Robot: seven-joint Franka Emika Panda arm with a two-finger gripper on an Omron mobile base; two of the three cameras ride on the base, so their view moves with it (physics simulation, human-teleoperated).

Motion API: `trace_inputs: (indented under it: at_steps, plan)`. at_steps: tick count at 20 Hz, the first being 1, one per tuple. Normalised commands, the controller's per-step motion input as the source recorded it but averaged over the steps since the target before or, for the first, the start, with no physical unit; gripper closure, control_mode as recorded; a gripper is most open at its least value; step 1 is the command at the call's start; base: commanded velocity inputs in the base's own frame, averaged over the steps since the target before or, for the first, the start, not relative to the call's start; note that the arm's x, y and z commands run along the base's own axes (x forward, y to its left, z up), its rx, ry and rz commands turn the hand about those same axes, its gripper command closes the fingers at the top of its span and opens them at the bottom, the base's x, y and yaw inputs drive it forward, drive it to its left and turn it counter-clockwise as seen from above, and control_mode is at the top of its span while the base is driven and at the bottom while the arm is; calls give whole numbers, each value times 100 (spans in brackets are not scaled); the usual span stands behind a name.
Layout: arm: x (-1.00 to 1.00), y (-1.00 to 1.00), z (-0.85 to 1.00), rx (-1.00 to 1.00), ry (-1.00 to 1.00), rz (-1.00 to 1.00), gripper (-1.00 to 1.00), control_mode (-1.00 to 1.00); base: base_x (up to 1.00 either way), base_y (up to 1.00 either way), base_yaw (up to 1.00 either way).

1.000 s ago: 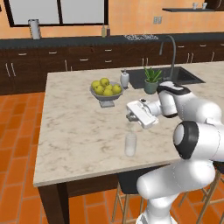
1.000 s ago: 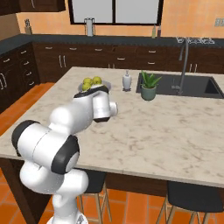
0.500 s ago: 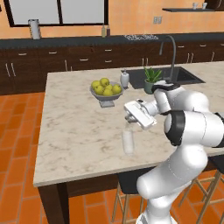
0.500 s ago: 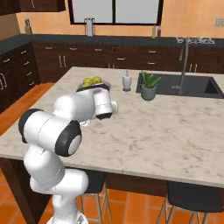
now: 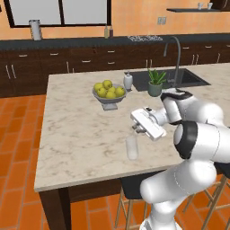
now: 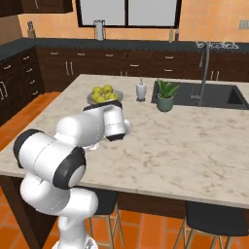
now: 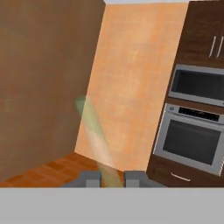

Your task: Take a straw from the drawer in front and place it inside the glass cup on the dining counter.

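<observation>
Over the dining counter [image 5: 81, 134], the white arm is bent low, and its gripper [image 5: 136, 129] is seen in the left base view pointing toward 9 o'clock, just above the glass cup [image 5: 131, 147]. From the hand camera, the gripper [image 7: 113, 179] is seen at 6 o'clock with its two dark tips close together, and the straw [image 7: 95, 136] is pinched between them. The straw is a pale stick that leans up toward 11 o'clock in that picture and looks see-through and blurry. Past it, an orange wall [image 7: 131, 87] is seen, with a silver oven [image 7: 191, 136] at 3 o'clock. The glass cup is stood upright on the marble top, near the front edge, and it is clear and small. A bowl of yellow fruit [image 5: 108, 92] is set at about 11 o'clock from the cup, well apart from it. A white soap bottle [image 5: 128, 81] is placed just beside the bowl, and a small green plant [image 5: 155, 82] is set by the black sink [image 5: 179, 78]. In the right base view the gripper is hidden behind the arm's own white body, so the straw cannot be made out there. Whether the straw is touching the cup cannot be told.
</observation>
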Motion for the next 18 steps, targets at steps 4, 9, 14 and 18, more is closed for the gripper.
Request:
trace_inputs:
  at_steps: [4, 9, 14, 18]
  plan:
    - [6, 0, -9, 0, 0, -2, 100, -100, 0, 0, 0]
    - [0, -8, -3, 0, 0, -7, 100, -100, 0, 0, 0]
    - [-1, -14, -1, 0, 0, -11, 100, -100, 0, 0, 0]
    - [0, -3, -14, 0, 4, -11, 100, -100, 0, 0, 0]
